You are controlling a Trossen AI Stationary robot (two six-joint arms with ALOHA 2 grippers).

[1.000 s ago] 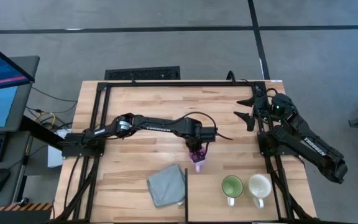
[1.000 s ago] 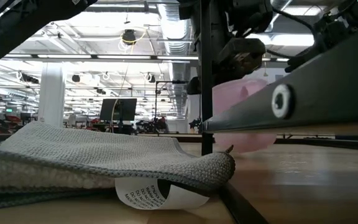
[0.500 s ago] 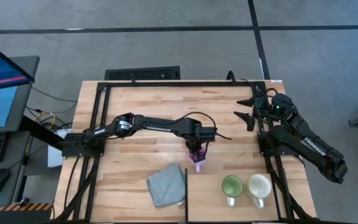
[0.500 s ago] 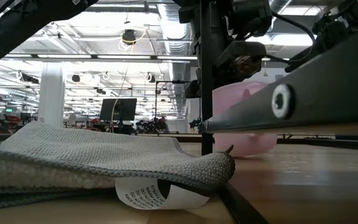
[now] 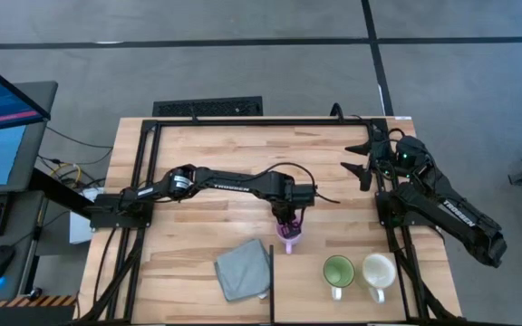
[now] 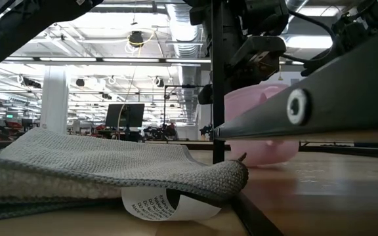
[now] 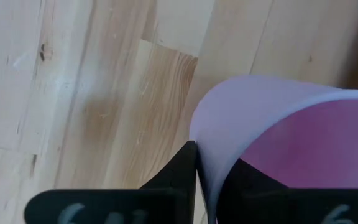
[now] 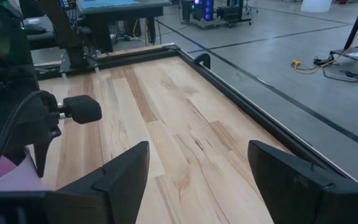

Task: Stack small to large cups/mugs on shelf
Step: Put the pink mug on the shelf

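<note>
High view: the left arm stretches across the worktop (image 5: 198, 145) toward centre, its gripper (image 5: 287, 226) pointing down with jaws pinching the rim of the lilac mug (image 5: 289, 237). That mug sits to the upper right of the grey cloth's (image 5: 243, 269) right corner. Three mugs in all: lilac, green (image 5: 338, 271) and cream (image 5: 379, 270), the last two side by side at 4 o'clock from it. Right gripper (image 5: 362, 160) waits at the worktop's right edge, jaws spread.

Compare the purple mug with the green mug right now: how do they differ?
The purple mug sits mid-table with the left gripper at its rim, one finger inside and one outside; the green mug stands free beside the cream mug near the front edge. From above, the purple mug looks smaller than the green mug. Both rest on the table, openings up.
</note>
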